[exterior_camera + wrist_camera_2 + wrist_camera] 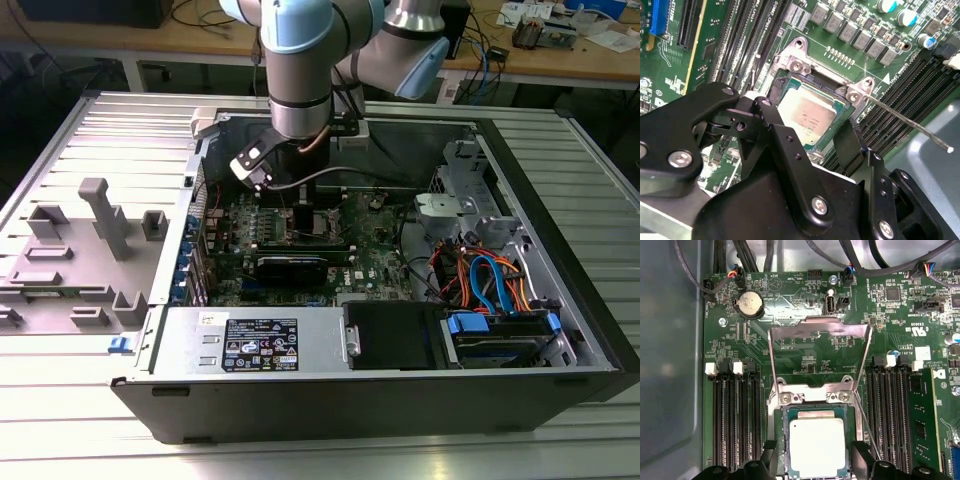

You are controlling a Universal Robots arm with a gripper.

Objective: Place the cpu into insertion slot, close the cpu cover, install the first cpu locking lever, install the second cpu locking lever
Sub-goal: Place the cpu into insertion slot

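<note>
Closest to us: gripper (815, 466), fingers (769, 460) spread wide, one each side of cpu (817, 445), pinching nothing. We can't tell if they touch it. Cpu lies flat in slot (779, 425), grey top up, between black slots (735, 410), mid board (385, 258). Cover (820, 330) stands open on slot's side away from gripper. We think: keep cpu level, edges lined up with slot, no nudging. Cpu square, so no long side; edges run along black slots.

Robotics lab, pretty clearly: opened PC case (300, 400) laid on a slatted metal counter (60, 420), cable-littered wooden counter (560, 62) seen behind.
</note>
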